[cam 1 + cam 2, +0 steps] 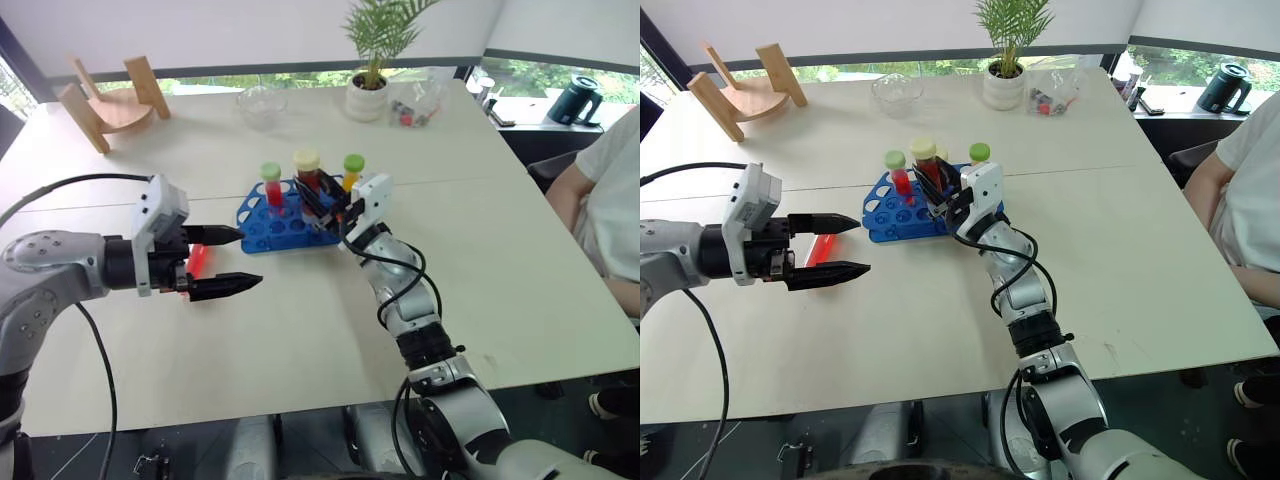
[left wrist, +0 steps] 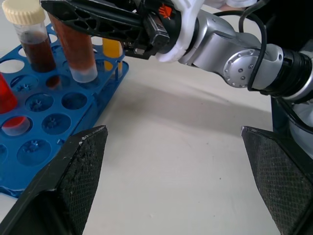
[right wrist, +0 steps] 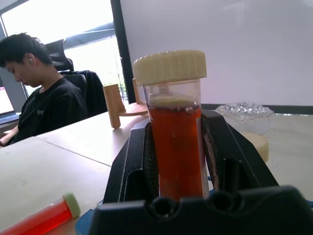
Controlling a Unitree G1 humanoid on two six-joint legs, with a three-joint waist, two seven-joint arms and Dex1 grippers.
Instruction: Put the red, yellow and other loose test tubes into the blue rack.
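The blue rack stands mid-table. In it are a red test tube with a green cap, a dark brown tube with a cream cap and a yellow tube. My right gripper is shut on an orange-brown test tube with a cream cap, held upright just above the rack's near corner. Another red tube lies loose on the table left of the rack. My left gripper hovers open over that tube, pointing toward the rack.
At the table's far side stand a wooden stand, a glass bowl, a potted plant and a plastic bag. A person in white sits at the right edge; another person sits beyond the table.
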